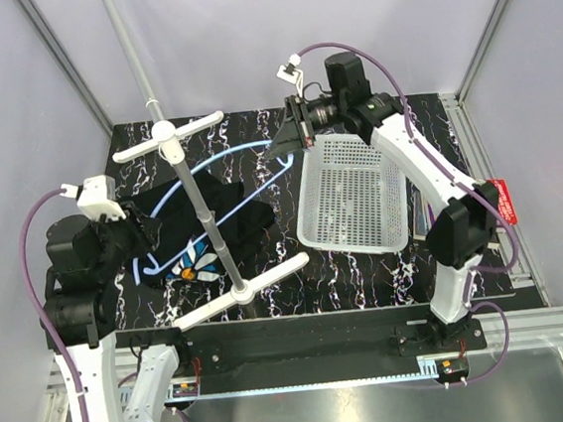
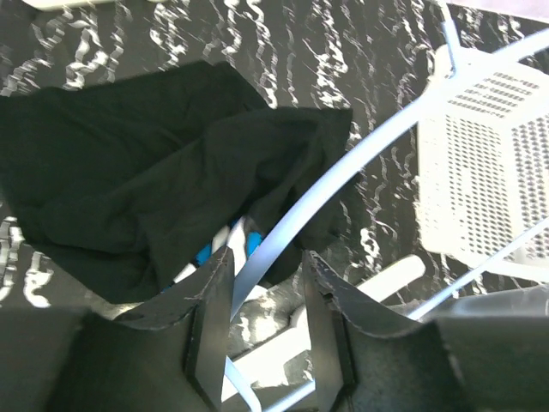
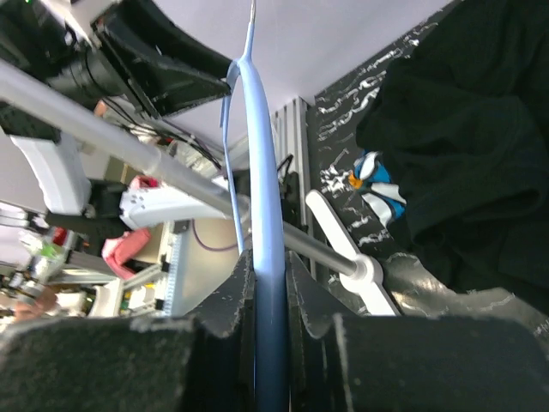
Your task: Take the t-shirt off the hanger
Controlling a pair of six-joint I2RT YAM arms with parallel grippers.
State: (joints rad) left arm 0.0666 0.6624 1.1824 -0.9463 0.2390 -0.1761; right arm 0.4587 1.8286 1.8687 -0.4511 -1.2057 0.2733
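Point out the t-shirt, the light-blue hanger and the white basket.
t-shirt (image 2: pixel 129 189), left wrist view, middle of the black cloth.
hanger (image 3: pixel 262 172), right wrist view, midway along its blue arm.
basket (image 1: pixel 351 204), top external view, bare mesh floor.

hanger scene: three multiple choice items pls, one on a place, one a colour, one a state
1. Where does the white basket sit?
A on the t-shirt
B right of the t-shirt
C on the floor
2. What colour is the hanger?
A red
B light blue
C green
3. The right hand is:
A open and empty
B shut on the t-shirt
C shut on the hanger
Answers: 1 B, top view shows it beside the t-shirt. 2 B, a pale blue curve. 3 C, it clamps the hanger.
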